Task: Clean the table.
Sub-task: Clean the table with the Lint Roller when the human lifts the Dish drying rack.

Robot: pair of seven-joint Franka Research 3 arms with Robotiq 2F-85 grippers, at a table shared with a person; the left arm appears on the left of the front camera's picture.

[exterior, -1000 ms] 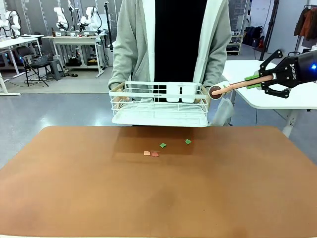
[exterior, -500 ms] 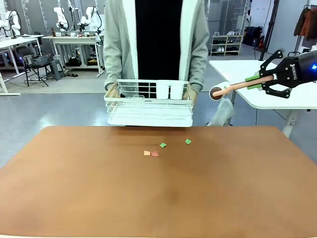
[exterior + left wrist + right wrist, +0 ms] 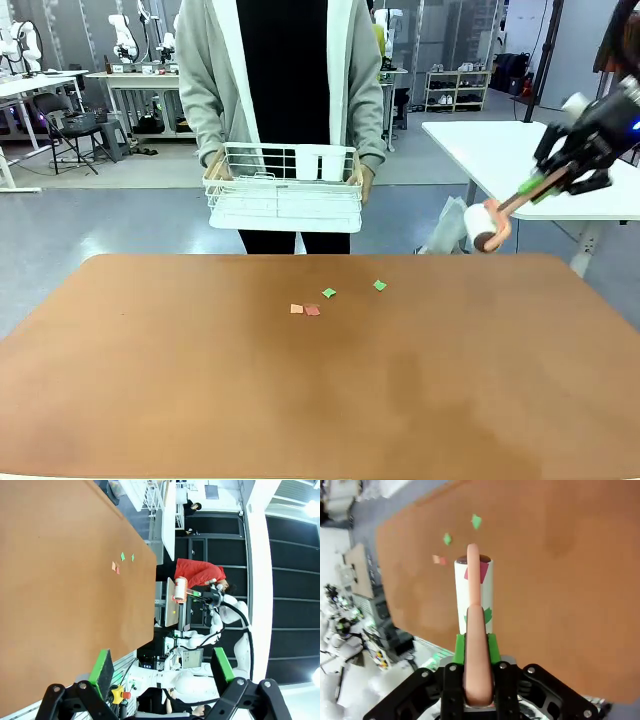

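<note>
Right claw (image 3: 476,652), rising from the bottom edge of its wrist view, was clamped on the smooth pink handle of a lint roller (image 3: 473,592). Only slivers of its green pads (image 3: 459,647) showed on either side of the handle. Red and green bits stuck to the roller's white cylinder.

Left claw (image 3: 162,672) stood wide with nothing between its fingers, its body cut off at the bottom edge.

In the front view the right claw sat blurred at the upper right, above the far right corner of the table (image 3: 320,400). Whether it was over the table or beyond it could not be told. That matte reddish-brown top, with rounded corners, filled the lower half of the frame, its near edge cut off. Small paper scraps (image 3: 329,292), green and orange, lay near the centre.

Behind the far edge a person held a white wire rack (image 3: 285,195).
</note>
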